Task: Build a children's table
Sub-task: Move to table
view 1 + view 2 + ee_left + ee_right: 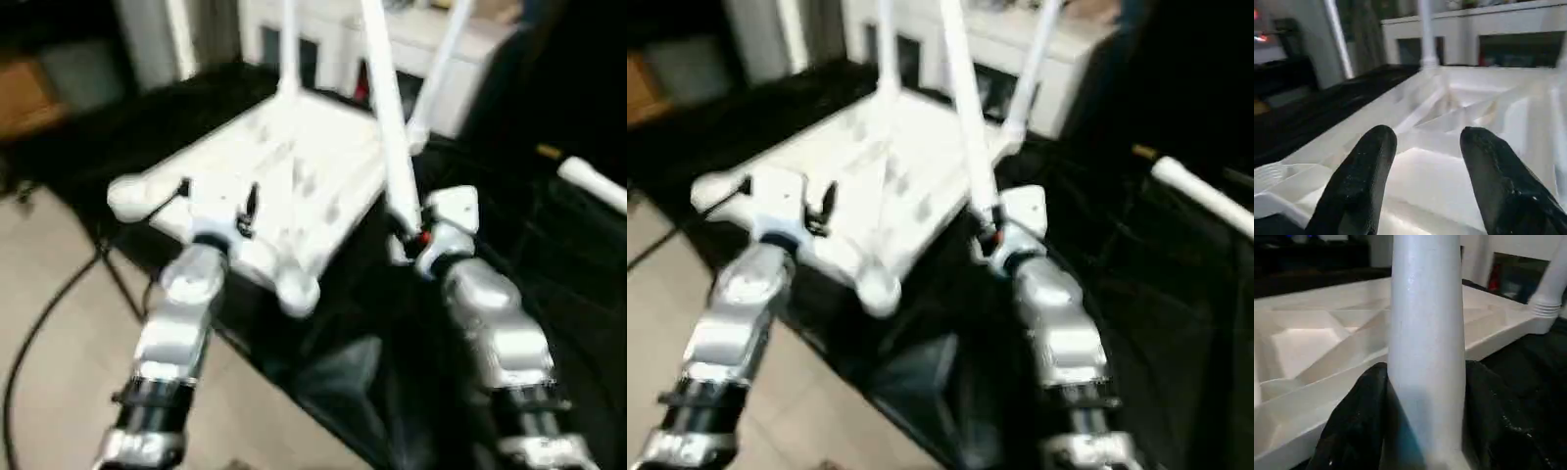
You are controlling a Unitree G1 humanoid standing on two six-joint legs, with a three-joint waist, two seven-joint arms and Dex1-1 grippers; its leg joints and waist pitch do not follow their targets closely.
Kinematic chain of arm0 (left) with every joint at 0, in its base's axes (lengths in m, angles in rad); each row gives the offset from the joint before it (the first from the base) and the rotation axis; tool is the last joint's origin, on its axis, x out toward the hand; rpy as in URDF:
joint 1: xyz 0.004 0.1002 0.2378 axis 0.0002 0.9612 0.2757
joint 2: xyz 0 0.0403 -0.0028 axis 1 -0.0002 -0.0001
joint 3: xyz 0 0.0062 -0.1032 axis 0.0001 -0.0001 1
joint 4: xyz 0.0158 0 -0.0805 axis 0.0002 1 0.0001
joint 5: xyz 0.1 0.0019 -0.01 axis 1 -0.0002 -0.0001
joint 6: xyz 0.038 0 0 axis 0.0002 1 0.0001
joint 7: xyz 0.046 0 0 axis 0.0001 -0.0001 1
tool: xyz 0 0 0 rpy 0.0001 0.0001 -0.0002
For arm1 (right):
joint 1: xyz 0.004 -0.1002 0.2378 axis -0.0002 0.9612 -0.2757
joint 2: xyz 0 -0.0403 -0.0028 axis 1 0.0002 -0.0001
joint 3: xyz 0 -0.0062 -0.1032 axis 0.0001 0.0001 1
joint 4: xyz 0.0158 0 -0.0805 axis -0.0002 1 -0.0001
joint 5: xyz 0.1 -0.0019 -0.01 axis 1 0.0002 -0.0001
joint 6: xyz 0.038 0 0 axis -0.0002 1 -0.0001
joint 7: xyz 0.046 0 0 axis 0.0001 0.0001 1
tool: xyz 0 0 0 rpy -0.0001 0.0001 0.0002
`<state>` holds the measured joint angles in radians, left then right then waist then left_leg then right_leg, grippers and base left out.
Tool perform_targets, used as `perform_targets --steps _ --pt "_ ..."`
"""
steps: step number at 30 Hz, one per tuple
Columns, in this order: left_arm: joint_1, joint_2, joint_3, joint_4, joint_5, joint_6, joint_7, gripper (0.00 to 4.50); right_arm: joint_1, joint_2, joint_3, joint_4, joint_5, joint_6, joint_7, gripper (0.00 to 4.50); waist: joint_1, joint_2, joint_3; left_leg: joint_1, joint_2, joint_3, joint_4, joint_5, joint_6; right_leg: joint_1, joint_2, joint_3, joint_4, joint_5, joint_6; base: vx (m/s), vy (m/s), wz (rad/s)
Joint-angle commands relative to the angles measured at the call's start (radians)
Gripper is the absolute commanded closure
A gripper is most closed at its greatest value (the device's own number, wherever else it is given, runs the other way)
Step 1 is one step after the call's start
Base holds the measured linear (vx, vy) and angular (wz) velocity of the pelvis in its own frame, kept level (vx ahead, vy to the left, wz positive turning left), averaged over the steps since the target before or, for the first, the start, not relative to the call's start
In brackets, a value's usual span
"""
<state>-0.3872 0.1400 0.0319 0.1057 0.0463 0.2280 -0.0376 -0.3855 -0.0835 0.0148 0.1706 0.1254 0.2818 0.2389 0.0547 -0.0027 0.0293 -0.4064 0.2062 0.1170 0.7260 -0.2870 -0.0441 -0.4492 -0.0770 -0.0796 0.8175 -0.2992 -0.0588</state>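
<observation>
1. The black cloth-covered worktop (549,294) carries the work, and the white plastic rectangular table top (294,166) lies on it upside down with its ribbed underside up. One corner reaches toward the worktop's near edge. I judge it is laid this way so that the round corner sockets face up to take the legs.

2. Two white tapered tubular legs (290,49) already stand upright in the far corner sockets, the second of them (439,69) on the right. That leaves the two near corners to fill.

3. A third white tapered leg (390,117) rises steeply beside the table top's right edge. The right gripper (1425,431) clamps it low down, one black finger on each side of the tube. Held near its foot and nearly upright, it looks ready to be steered into a socket.

4. A fourth white leg (594,184) lies loose on the cloth toward the worktop's right edge, well apart from the rest.

5. The nearest empty round corner socket (299,292) faces the robot, another (132,196) sits at the left corner.

6. The left gripper (1425,161) hovers over the ribbed underside at the near left edge with its fingers (1359,181) spread and nothing between them, probably to steady the top.
</observation>
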Motion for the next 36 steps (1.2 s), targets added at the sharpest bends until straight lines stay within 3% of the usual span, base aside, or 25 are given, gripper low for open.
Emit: perform_targets --steps 1,2,3,4,5,7,9,10,11,12,15,16,17,18,19,20,21,22,30,31,32,33,34,35,36 --pt "-0.009 -0.019 -0.026 0.005 0.003 0.001 -0.002 1.86 -0.001 -0.028 -0.044 -0.010 0.012 0.005 -0.016 2.57 -0.019 0.007 -0.076 0.073 0.101 -0.056 -0.125 0.547 0.504 -0.027 -0.024 0.037 -0.090 0.103 -0.143 -0.098 -0.296 -0.02" --pt "-0.009 -0.019 -0.026 0.005 0.003 0.001 -0.002 1.86 -0.001 -0.028 -0.044 -0.010 0.012 0.005 -0.016 2.57 -0.015 -0.024 -0.071 0.017 -0.007 0.012 -0.077 0.301 0.480 0.023 -0.032 0.026 -0.176 0.218 -0.387 -0.103 -0.292 -0.05" --pt "-0.009 -0.018 -0.028 0.006 0.001 0.001 -0.001 1.86 0.003 -0.027 -0.050 -0.014 0.011 0.008 -0.018 2.57 -0.004 -0.052 -0.075 -0.027 -0.100 0.052 0.035 0.124 0.433 0.059 -0.044 0.052 -0.229 0.236 -0.481 -0.103 -0.302 0.03" --pt "-0.009 -0.018 -0.029 0.006 0.001 0.000 -0.001 1.86 0.004 -0.026 -0.052 -0.016 0.010 0.009 -0.021 2.57 0.019 -0.070 -0.082 -0.039 -0.111 0.066 0.146 -0.148 0.255 0.084 -0.081 0.072 -0.269 0.152 -0.543 -0.103 -0.302 0.03" --pt "-0.008 -0.019 -0.029 0.006 0.000 0.000 -0.001 1.86 0.005 -0.025 -0.054 -0.017 0.008 0.009 -0.023 2.57 0.010 -0.069 -0.064 -0.074 -0.098 0.048 0.157 -0.147 0.143 0.096 -0.106 0.053 -0.260 0.094 -0.445 -0.098 -0.315 -0.02" --pt "-0.008 -0.020 -0.029 0.006 0.000 -0.001 -0.003 1.86 0.005 -0.023 -0.056 -0.018 0.008 0.010 -0.028 2.57 -0.003 -0.034 -0.063 -0.041 -0.080 0.029 0.104 -0.191 0.104 0.102 -0.137 0.063 -0.304 -0.104 -0.314 -0.106 -0.259 -0.06" --pt "-0.010 -0.020 -0.027 0.008 0.001 -0.001 -0.005 1.86 0.005 -0.024 -0.056 -0.018 0.009 0.011 -0.031 2.57 -0.022 0.037 -0.063 0.008 0.012 -0.020 -0.051 -0.055 0.151 0.120 -0.078 -0.018 -0.350 -0.232 -0.050 -0.094 -0.236 -0.08" --pt "-0.010 -0.021 -0.026 0.009 0.001 -0.001 -0.006 1.86 0.005 -0.024 -0.056 -0.018 0.009 0.011 -0.033 2.57 -0.063 0.072 -0.075 0.072 0.265 -0.201 -0.196 0.155 0.282 0.030 -0.016 -0.078 -0.087 -0.194 0.129 -0.090 -0.240 -0.17" --pt "-0.010 -0.021 -0.026 0.009 0.001 0.000 -0.007 1.86 0.005 -0.024 -0.056 -0.018 0.009 0.011 -0.033 2.57 -0.070 0.041 -0.087 0.121 0.236 -0.183 -0.146 0.383 0.329 -0.087 -0.028 -0.032 0.017 -0.206 0.117 -0.093 -0.217 -0.18" --pt "-0.010 -0.021 -0.026 0.009 0.002 0.000 -0.007 1.86 0.006 -0.024 -0.057 -0.019 0.009 0.011 -0.034 2.57 -0.070 0.041 -0.087 0.116 0.198 -0.163 -0.128 0.485 0.362 -0.097 -0.027 -0.009 0.029 -0.136 0.081 -0.101 -0.222 -0.01" --pt "-0.010 -0.023 -0.024 0.008 -0.002 -0.002 -0.007 1.86 0.008 -0.023 -0.059 -0.022 0.009 0.013 -0.036 2.57 -0.061 0.017 -0.080 0.069 0.075 -0.078 -0.138 0.490 0.520 -0.024 -0.008 0.029 -0.087 0.065 -0.114 -0.114 -0.269 -0.06" --pt "-0.009 -0.024 -0.022 0.008 -0.010 -0.001 -0.004 1.86 0.009 -0.020 -0.062 -0.023 0.006 0.015 -0.036 2.57 -0.035 -0.070 -0.087 -0.044 -0.121 0.035 0.024 0.148 0.446 0.099 -0.071 0.075 -0.240 0.229 -0.343 -0.119 -0.309 -0.12" --pt "-0.008 -0.024 -0.021 0.008 -0.014 0.000 -0.005 1.86 0.009 -0.018 -0.063 -0.024 0.006 0.016 -0.037 2.57 -0.005 -0.075 -0.086 -0.055 -0.123 0.053 0.082 -0.005 0.352 0.114 -0.117 0.092 -0.276 0.187 -0.367 -0.118 -0.315 -0.07" --pt "-0.008 -0.025 -0.020 0.008 -0.015 0.000 -0.006 1.86 0.009 -0.017 -0.064 -0.025 0.006 0.017 -0.038 2.57 0.001 -0.065 -0.078 -0.038 -0.117 0.050 0.085 -0.037 0.244 0.093 -0.124 0.085 -0.287 0.120 -0.328 -0.126 -0.294 -0.02" --pt "-0.008 -0.025 -0.020 0.008 -0.015 0.000 -0.006 1.86 0.010 -0.017 -0.063 -0.026 0.006 0.017 -0.039 2.57 0.010 -0.056 -0.061 -0.044 -0.092 0.027 0.035 0.005 0.098 0.094 -0.146 0.085 -0.277 0.054 -0.168 -0.126 -0.294 -0.02" --pt "-0.008 -0.025 -0.019 0.008 -0.015 0.000 -0.007 1.86 0.011 -0.016 -0.063 -0.027 0.007 0.018 -0.041 2.57 0.007 -0.049 -0.049 -0.026 -0.065 0.010 -0.024 -0.004 0.056 0.097 -0.167 0.095 -0.296 -0.123 -0.013 -0.120 -0.236 -0.09" --pt "-0.008 -0.025 -0.018 0.008 -0.016 0.000 -0.008 1.86 0.013 -0.016 -0.062 -0.029 0.008 0.019 -0.043 2.57 0.005 -0.035 -0.046 -0.016 -0.048 -0.003 -0.049 -0.011 0.058 0.102 -0.173 0.099 -0.306 -0.219 0.037 -0.126 -0.198 -0.18" --pt "-0.008 -0.025 -0.016 0.008 -0.017 0.001 -0.010 1.86 0.015 -0.015 -0.060 -0.031 0.009 0.019 -0.045 2.57 -0.006 -0.017 -0.048 -0.010 -0.029 -0.014 -0.125 -0.049 0.055 0.105 -0.099 0.044 -0.311 -0.386 0.149 -0.126 -0.198 -0.18" --pt "-0.006 -0.024 -0.015 0.008 -0.021 0.005 -0.014 1.86 0.022 -0.009 -0.063 -0.040 0.008 0.027 -0.049 2.57 -0.033 0.012 -0.024 0.062 0.034 -0.001 -0.181 -0.276 0.029 0.107 -0.068 -0.061 -0.385 -0.451 0.092 -0.086 -0.075 0.01" --pt "-0.007 -0.023 -0.015 0.009 -0.023 0.005 -0.015 1.86 0.022 -0.009 -0.064 -0.039 0.007 0.028 -0.050 2.57 -0.027 0.043 -0.011 0.046 0.130 -0.039 -0.269 -0.521 0.016 0.153 -0.053 -0.046 -0.257 -0.291 0.069 -0.068 0.002 -0.03" --pt "-0.007 -0.022 -0.015 0.010 -0.023 0.005 -0.015 1.86 0.021 -0.009 -0.064 -0.039 0.007 0.028 -0.050 2.57 -0.006 0.051 -0.002 0.011 0.156 -0.035 -0.322 -0.621 0.000 0.172 -0.044 -0.025 -0.134 -0.170 0.039 -0.108 -0.012 0.07" --pt "-0.007 -0.022 -0.015 0.011 -0.023 0.004 -0.015 1.86 0.021 -0.011 -0.065 -0.038 0.008 0.028 -0.050 2.57 0.015 0.038 0.000 0.009 0.151 -0.011 -0.331 -0.655 0.006 0.157 -0.037 0.001 -0.106 -0.090 0.033 -0.011 -0.095 0.26" --pt "-0.009 -0.022 -0.014 0.012 -0.022 0.005 -0.015 1.86 0.019 -0.011 -0.066 -0.036 0.008 0.028 -0.050 2.57 0.004 -0.055 -0.022 0.116 0.002 0.059 -0.155 -0.467 -0.030 0.038 -0.057 0.082 -0.267 -0.479 0.079 -0.011 -0.095 0.26" --pt "-0.009 -0.022 -0.014 0.013 -0.022 0.005 -0.015 1.86 0.019 -0.011 -0.067 -0.035 0.008 0.028 -0.050 2.57 0.016 -0.037 -0.006 0.123 -0.029 0.052 -0.068 -0.285 -0.022 0.017 -0.135 0.085 -0.346 -0.779 0.107 0.050 -0.115 0.12" --pt "-0.010 -0.022 -0.014 0.014 -0.022 0.007 -0.015 1.86 0.017 -0.012 -0.067 -0.034 0.008 0.028 -0.051 2.57 0.030 -0.047 -0.010 0.076 -0.023 0.049 -0.058 -0.121 -0.007 0.039 -0.140 0.117 -0.354 -0.909 0.160 0.034 -0.061 -0.13"
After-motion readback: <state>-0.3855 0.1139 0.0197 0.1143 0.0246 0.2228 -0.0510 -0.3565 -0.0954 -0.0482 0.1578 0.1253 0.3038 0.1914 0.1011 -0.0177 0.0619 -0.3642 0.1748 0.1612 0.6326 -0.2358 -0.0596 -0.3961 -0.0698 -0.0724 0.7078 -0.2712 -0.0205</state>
